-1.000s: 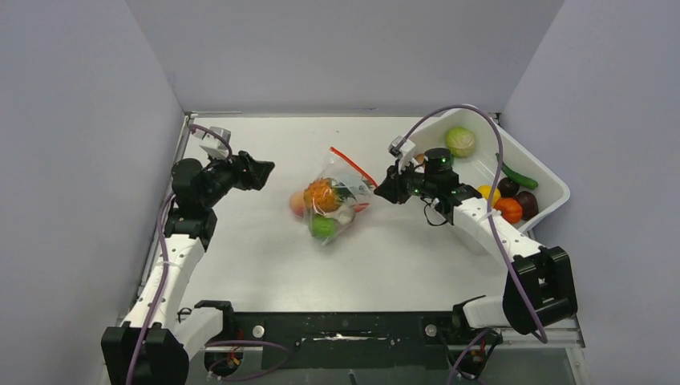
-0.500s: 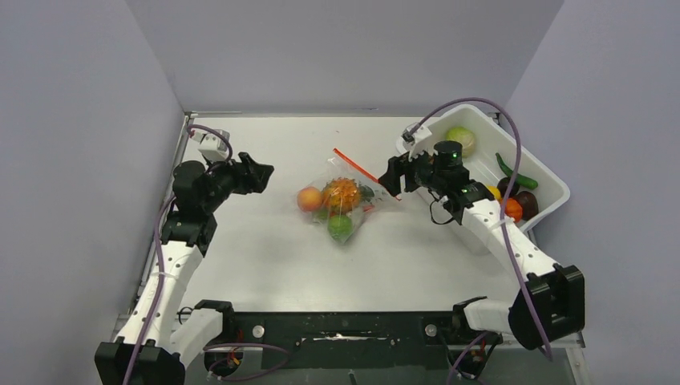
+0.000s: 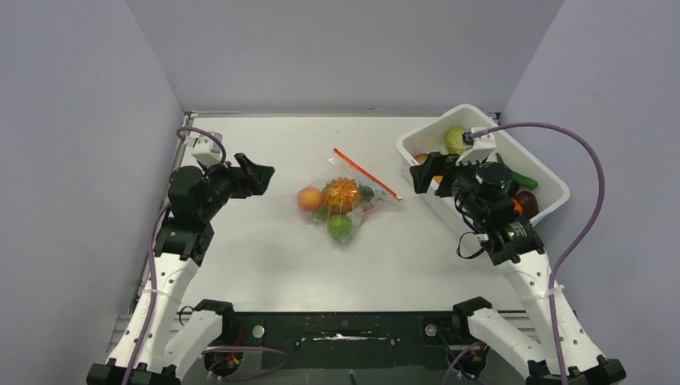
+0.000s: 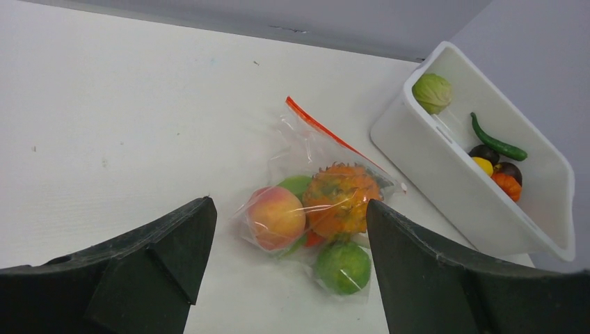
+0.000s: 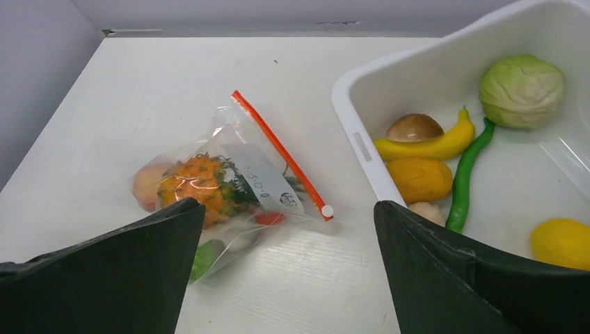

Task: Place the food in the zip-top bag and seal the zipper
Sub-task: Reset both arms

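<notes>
The zip-top bag (image 3: 353, 192) lies on the table's middle with the food inside: a peach (image 3: 309, 199), an orange bumpy fruit (image 3: 341, 193) and a green ball (image 3: 340, 227). A bit of red carrot (image 5: 268, 218) shows through the plastic. The red-orange zipper (image 3: 366, 173) runs straight along the bag's far right edge and ends in a white end piece (image 5: 326, 210). My left gripper (image 3: 257, 175) hovers open, left of the bag. My right gripper (image 3: 425, 178) hangs open to its right, by the tub. Neither touches the bag.
A white tub (image 3: 553, 184) stands at the right with a cabbage (image 5: 522, 82), a banana (image 5: 431, 146), a green bean (image 5: 465, 174) and several other toy foods. Grey walls close in the table on three sides.
My right gripper opened, let go of the bag's right edge and drew back right toward the tub. The bag shifted slightly right and settled. The left gripper hardly moved.
</notes>
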`<move>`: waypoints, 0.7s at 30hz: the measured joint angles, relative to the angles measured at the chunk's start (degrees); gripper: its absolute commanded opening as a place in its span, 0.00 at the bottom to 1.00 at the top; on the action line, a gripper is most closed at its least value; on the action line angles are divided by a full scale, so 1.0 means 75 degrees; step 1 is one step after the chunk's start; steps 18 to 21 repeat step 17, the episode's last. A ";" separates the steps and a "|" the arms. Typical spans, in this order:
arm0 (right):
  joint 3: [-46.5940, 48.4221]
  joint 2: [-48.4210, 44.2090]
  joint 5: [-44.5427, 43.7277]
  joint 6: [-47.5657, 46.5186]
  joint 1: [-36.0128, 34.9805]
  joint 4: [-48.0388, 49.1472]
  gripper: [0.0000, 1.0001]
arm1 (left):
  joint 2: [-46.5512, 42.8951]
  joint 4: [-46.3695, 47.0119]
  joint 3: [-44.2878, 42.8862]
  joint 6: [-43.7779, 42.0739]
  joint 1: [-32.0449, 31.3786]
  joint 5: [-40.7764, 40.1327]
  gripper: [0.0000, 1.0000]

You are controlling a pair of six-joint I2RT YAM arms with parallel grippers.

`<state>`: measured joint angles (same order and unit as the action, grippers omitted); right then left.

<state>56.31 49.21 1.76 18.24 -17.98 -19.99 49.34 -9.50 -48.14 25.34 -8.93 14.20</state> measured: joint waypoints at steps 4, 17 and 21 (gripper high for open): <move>0.0079 -0.0207 -0.0504 0.0452 0.0000 -0.0632 0.98 | -0.0294 0.0017 -0.0026 0.0207 0.0000 0.0093 0.79; 0.0026 -0.1087 -0.0755 0.1032 0.0000 -0.0997 0.98 | -0.0708 0.0131 0.0280 0.0539 0.0000 0.0128 0.80; 0.0026 -0.1087 -0.0755 0.1032 0.0000 -0.0997 0.98 | -0.0708 0.0131 0.0280 0.0539 0.0000 0.0128 0.80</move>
